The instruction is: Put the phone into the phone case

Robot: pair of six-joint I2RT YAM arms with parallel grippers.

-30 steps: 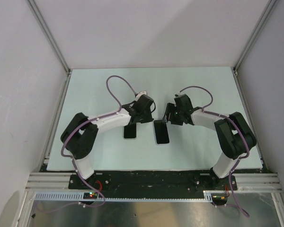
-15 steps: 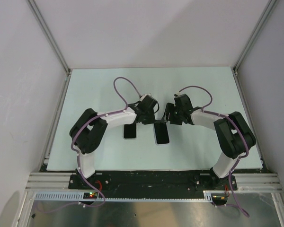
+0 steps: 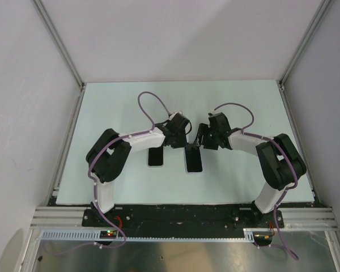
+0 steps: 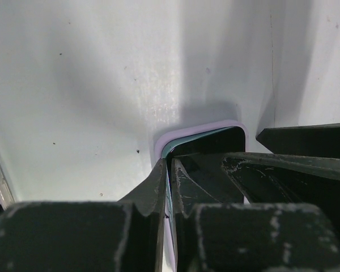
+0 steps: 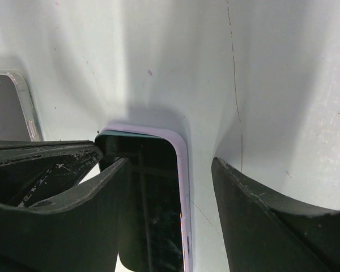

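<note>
Glossy black phone [image 5: 153,192], rounded lavender rim, left tool [image 4: 168,173] shut at its edge

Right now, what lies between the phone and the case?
Only bare table. The top view shows the phone and the case lying flat, side by side and apart.

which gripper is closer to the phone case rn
Left. The left gripper is shut at the edge of the phone on the side facing the phone case; the right gripper straddles the phone's other edge, farther off.
</note>
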